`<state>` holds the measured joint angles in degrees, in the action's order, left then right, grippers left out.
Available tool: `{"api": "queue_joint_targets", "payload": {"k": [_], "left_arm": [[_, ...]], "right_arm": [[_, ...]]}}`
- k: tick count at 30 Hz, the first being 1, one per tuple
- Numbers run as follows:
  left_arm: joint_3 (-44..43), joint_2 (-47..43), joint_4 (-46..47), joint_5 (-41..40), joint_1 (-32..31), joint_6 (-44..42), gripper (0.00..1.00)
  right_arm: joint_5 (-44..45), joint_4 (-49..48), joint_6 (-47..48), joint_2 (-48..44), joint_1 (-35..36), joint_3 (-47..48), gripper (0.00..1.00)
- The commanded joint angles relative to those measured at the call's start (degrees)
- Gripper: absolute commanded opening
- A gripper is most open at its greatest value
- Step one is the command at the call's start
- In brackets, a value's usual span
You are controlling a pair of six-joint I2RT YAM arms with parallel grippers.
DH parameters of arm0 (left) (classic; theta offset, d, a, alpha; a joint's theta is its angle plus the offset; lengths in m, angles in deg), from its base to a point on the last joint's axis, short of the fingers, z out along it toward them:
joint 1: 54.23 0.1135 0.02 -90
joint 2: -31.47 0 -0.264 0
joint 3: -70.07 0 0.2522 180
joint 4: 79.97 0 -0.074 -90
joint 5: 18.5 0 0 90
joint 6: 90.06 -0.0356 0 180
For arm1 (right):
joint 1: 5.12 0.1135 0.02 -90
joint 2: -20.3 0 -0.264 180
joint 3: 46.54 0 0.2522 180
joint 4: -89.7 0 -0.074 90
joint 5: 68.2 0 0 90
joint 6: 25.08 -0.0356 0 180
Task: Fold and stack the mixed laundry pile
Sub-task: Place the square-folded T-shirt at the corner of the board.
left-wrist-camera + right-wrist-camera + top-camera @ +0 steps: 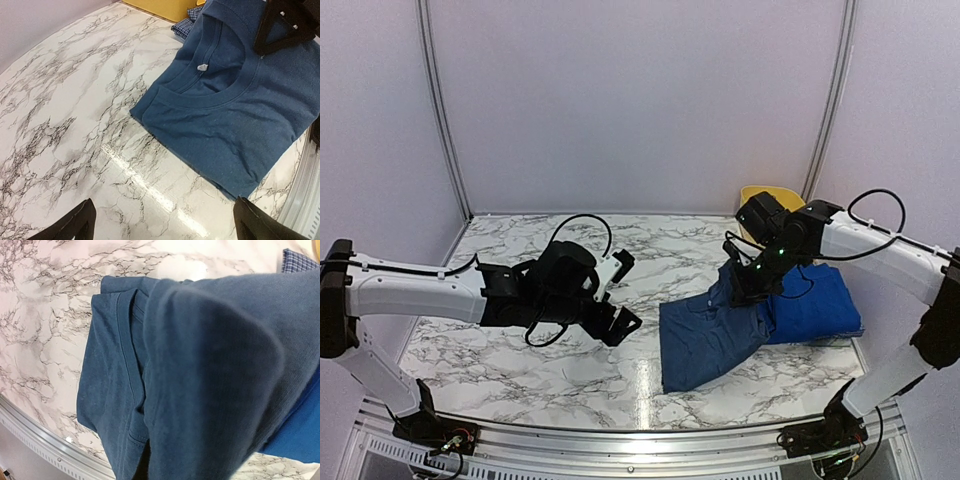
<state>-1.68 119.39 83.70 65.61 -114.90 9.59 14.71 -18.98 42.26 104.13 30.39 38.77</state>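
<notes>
- The left tool (623,293) is hanging released over the bare marble tabletop (520,350). Its two fingers (75,225) are standing wide apart with nothing between them.
- The right tool (752,285) is sitting down on the far edge of the dark denim-blue shirt (705,340). Cloth is bulging up in front of the right wrist camera and hiding the tips, so I cannot tell whether it is clenched or released.
- The dark denim-blue shirt is lying right of centre on the tabletop, neckline showing, with a white tag (202,66) at the collar.
- The royal-blue garment (820,305) is lying flat on its right, touching it.
- The checked shirt (187,22) is peeking out beyond the collar, beside the yellow tub (765,195).
</notes>
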Motion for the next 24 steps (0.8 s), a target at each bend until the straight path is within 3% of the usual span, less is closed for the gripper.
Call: {"api": "queue_joint_targets", "payload": {"k": [1, 24], "left_arm": [[0.17, -1.55, -2.65, 2.05, 0.51, -1.74, 0.99], [-0.05, -1.45, -4.99, 3.87, 0.65, -2.62, 0.99]], "right_arm": [[3.63, 4.05, 1.73, -2.71, 0.41, 3.66, 0.0], [17.34, 19.09, 1.11, -6.07, -2.77, 21.04, 0.0]]}}
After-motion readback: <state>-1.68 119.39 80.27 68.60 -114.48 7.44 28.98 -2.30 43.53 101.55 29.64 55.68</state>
